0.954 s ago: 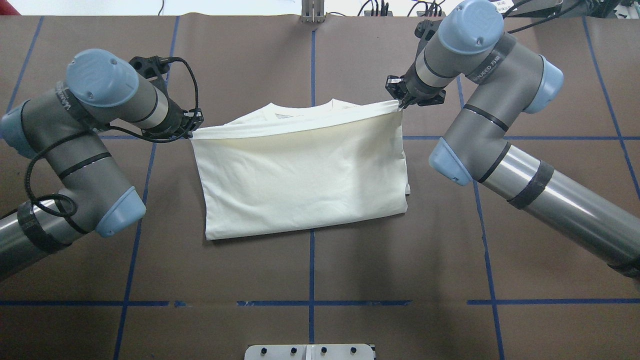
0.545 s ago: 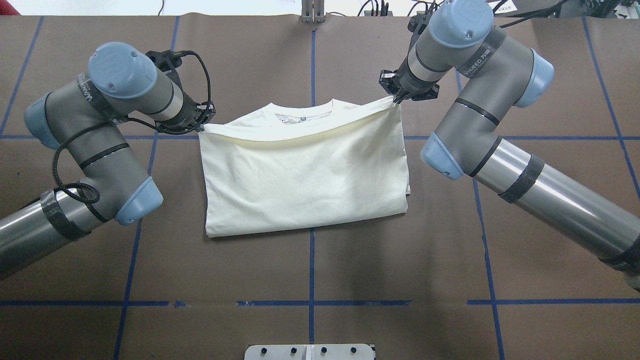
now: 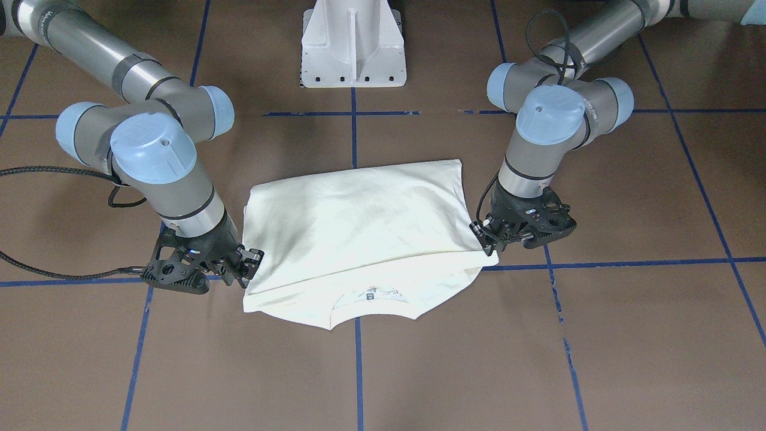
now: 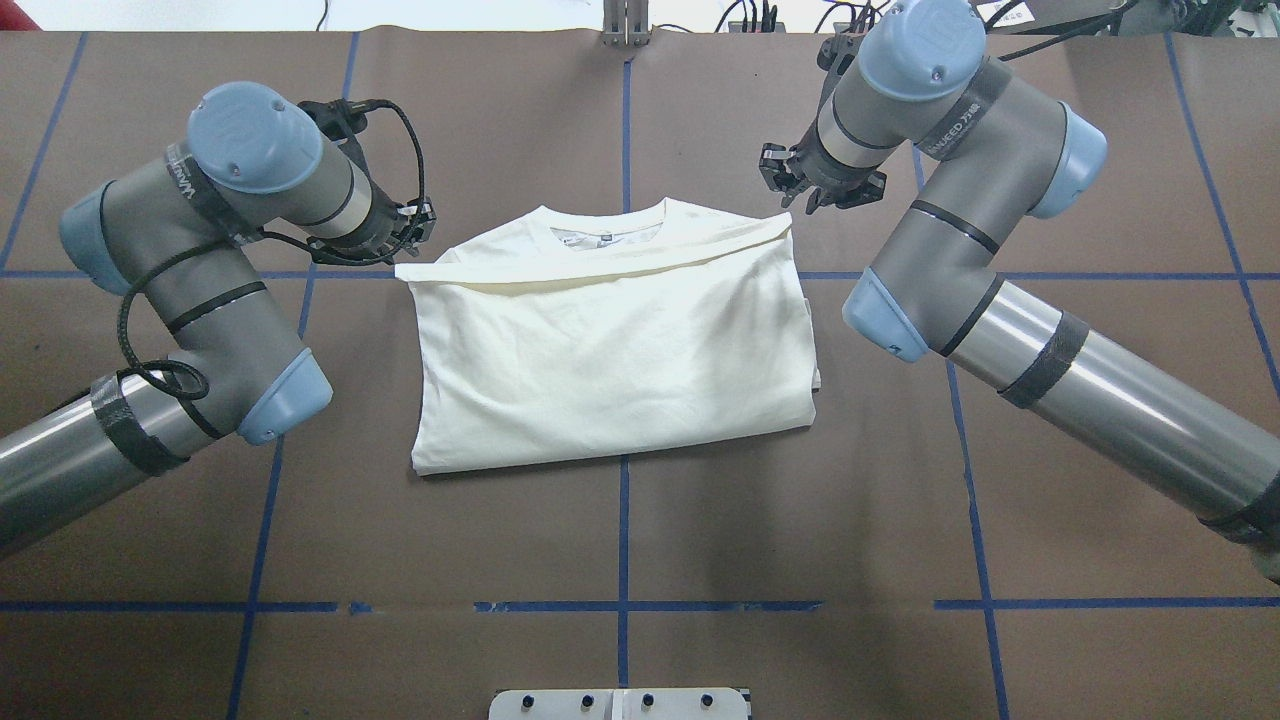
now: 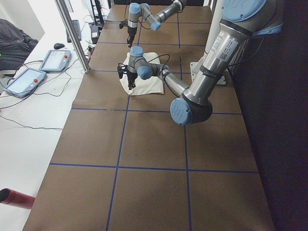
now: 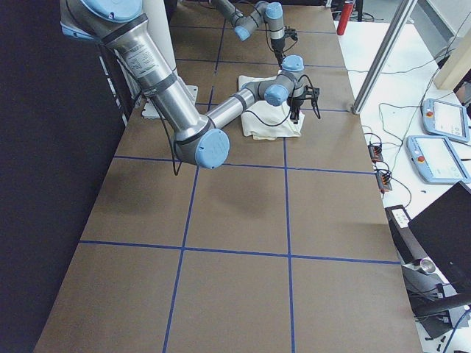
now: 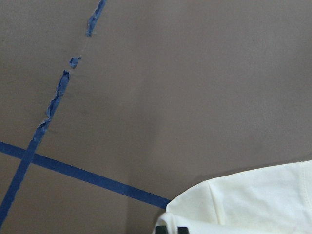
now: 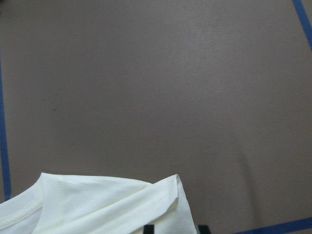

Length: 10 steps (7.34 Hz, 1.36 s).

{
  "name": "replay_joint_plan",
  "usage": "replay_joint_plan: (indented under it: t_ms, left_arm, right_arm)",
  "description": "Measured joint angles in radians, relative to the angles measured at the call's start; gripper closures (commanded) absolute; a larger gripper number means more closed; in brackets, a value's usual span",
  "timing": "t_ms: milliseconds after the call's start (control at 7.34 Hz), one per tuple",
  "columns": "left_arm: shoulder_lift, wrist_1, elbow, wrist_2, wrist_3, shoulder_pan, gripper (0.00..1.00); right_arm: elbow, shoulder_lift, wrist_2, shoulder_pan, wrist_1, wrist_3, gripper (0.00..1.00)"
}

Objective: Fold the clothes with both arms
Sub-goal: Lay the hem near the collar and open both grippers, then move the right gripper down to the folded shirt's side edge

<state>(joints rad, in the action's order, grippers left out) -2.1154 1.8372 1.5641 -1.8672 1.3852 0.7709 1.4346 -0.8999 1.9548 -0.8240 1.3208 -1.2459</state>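
Overhead exterior: right arm [image 4: 960, 250] bent, jaws apart beside T-shirt [image 4: 610, 370]; left arm [image 4: 190, 290] mirrors it, jaws unclear.

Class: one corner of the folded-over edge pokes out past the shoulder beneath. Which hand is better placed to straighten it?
Left. The left hand hovers beside that corner of the T-shirt; the right hand is across the garment, by the other corner.

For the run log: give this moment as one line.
step: fold laid | shirt: flat, collar showing | left gripper: open, off hem | right gripper: open, off hem
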Motion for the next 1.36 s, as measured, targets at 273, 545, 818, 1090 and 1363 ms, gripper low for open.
replay_joint_plan:
  t_ms: [273,545,818,1090,1363]
  left_arm:
    - [0.005,-0.003,0.012,0.001,-0.003,0.017,0.0]
    - [0.015,-0.01,0.063,-0.003,-0.004,0.023,0.0]
    - [0.026,-0.011,0.097,-0.005,-0.004,0.024,0.0]
    - [0.029,-0.013,0.112,-0.006,-0.002,0.024,0.0]
    - [0.03,-0.016,0.128,-0.003,-0.001,0.023,0.0]
  right_arm:
    - [0.013,-0.014,0.015,0.0,0.0,0.003,0.0]
    - [0.11,-0.088,0.008,0.053,-0.001,-0.011,0.0]
    - [0.264,-0.21,-0.053,0.162,0.0,-0.075,0.0]
    - [0.316,-0.278,-0.111,0.248,0.0,-0.126,0.04]
    - [0.315,-0.297,-0.124,0.273,-0.001,-0.132,0.7]
